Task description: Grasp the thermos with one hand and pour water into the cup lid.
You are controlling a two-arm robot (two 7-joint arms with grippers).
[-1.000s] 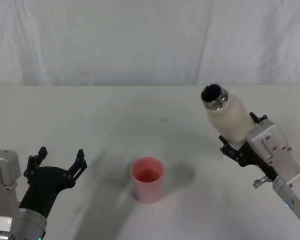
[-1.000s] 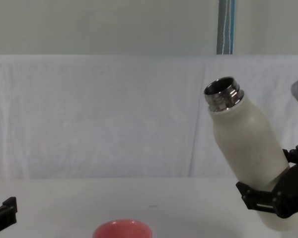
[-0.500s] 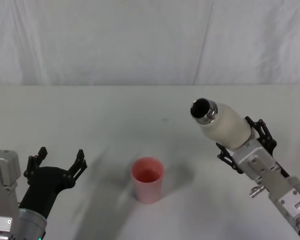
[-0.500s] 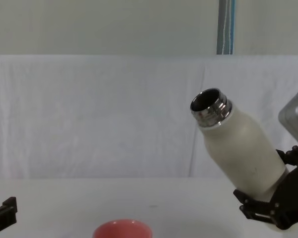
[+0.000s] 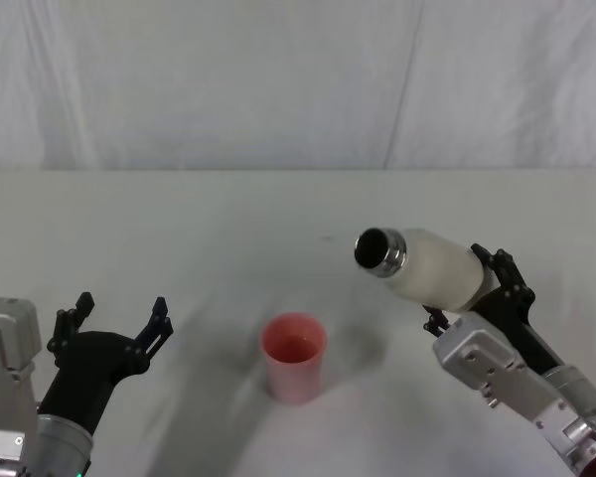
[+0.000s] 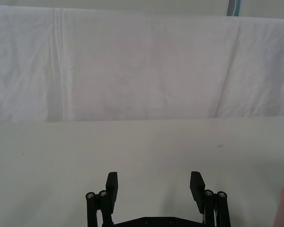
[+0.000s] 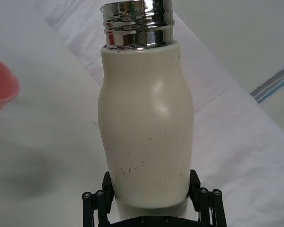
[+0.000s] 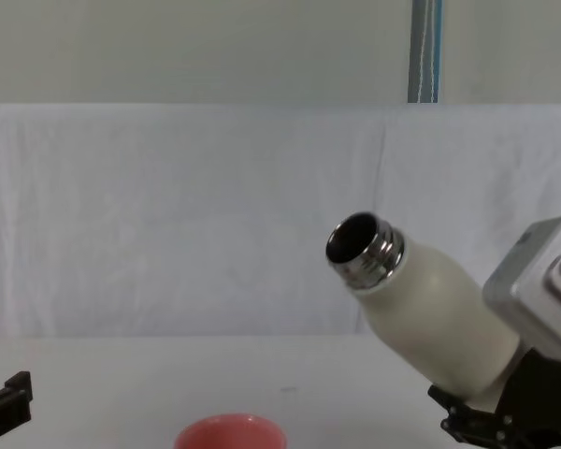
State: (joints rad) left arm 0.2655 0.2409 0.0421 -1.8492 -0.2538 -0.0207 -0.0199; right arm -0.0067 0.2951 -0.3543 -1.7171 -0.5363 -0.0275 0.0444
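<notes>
Right gripper (image 7: 151, 201) clamping tilted thermos (image 5: 432, 268), cup lid (image 5: 294, 356) upright (head view), left gripper (image 6: 154, 185) spread.

- The thermos (image 8: 435, 323) is held above the table (image 8: 355, 393) on the right side, tilted strongly to the left, with its bottom end lower than its neck.
- Its open steel neck (image 8: 365, 251) points up and to the left, and the dark mouth is visible.
- The right gripper (image 8: 491, 421) clamps the lower part of the thermos at the lower right corner; a grey wrist body (image 8: 542, 285) stands above it.
- The cup lid (image 8: 230, 431) stands on the table at the bottom edge, left of the thermos and well apart from it.
- A small black part (image 8: 5, 398) at the lower left edge is probably a fingertip of the left gripper.
- A white cloth (image 8: 168, 215) hangs behind the table.
</notes>
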